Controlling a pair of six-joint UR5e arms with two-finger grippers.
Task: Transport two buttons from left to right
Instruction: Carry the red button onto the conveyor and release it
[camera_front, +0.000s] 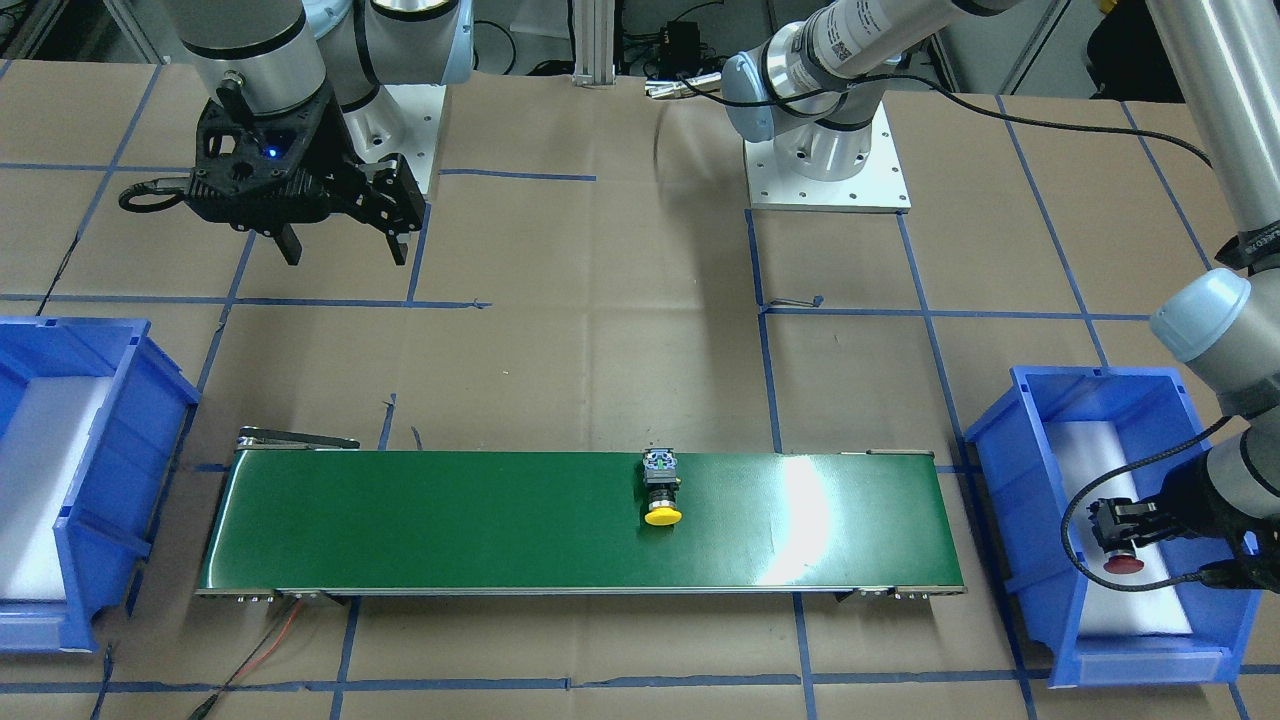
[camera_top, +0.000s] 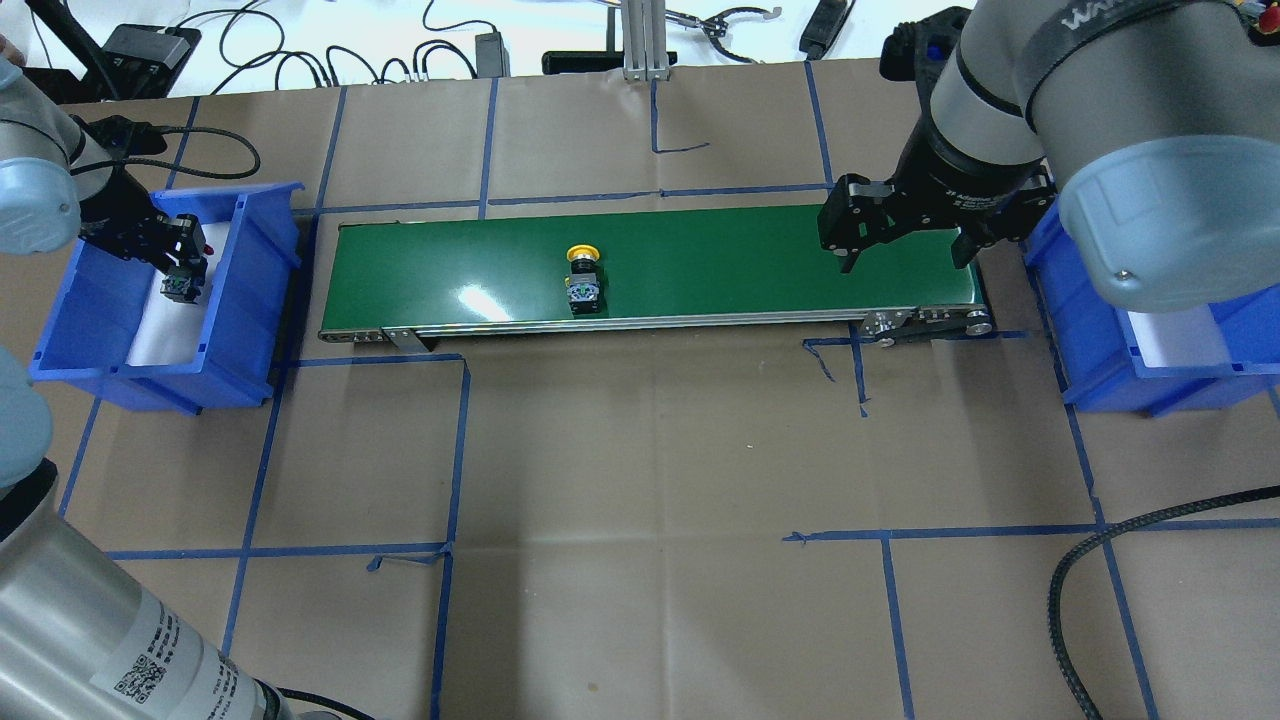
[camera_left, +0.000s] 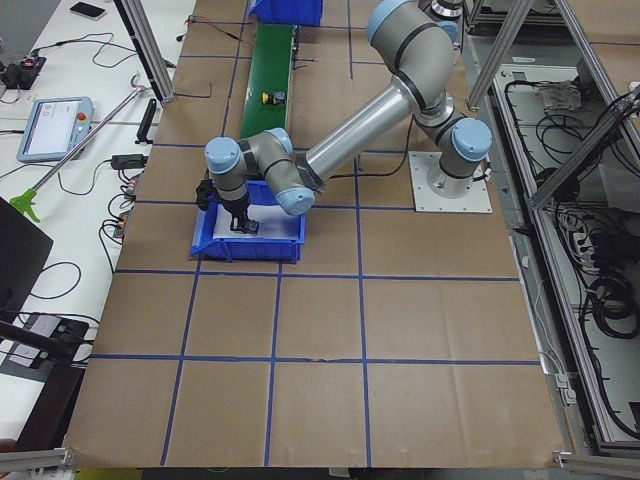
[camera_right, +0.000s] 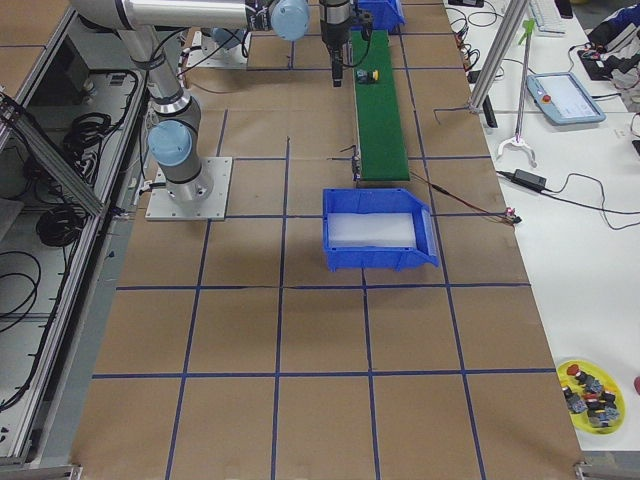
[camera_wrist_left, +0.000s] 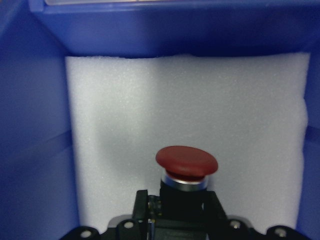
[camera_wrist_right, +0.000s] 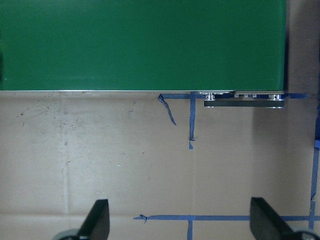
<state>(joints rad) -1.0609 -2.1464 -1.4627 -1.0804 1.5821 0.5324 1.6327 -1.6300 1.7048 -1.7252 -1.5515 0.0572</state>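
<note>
Transfer judged early: neither push-button had yet been delivered to the right.
Flat shiny green conveyor belt (camera_top: 700, 260); foam-lined blue plastic left bin (camera_top: 260, 230) and right bin (camera_top: 1100, 370); right gripper (camera_top: 905, 262) was spread wide, empty, above the belt's right end; left gripper (camera_wrist_left: 177, 212) was clamped on the glossy red mushroom-capped button (camera_wrist_left: 186, 162) within the left bin; yellow-capped button (camera_top: 583, 275) was laid mid-belt.

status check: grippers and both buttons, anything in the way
Left gripper shut on red button inside blue bin. Right gripper open, empty, near conveyor belt's end. Yellow button mid-belt, nothing blocking.
</note>
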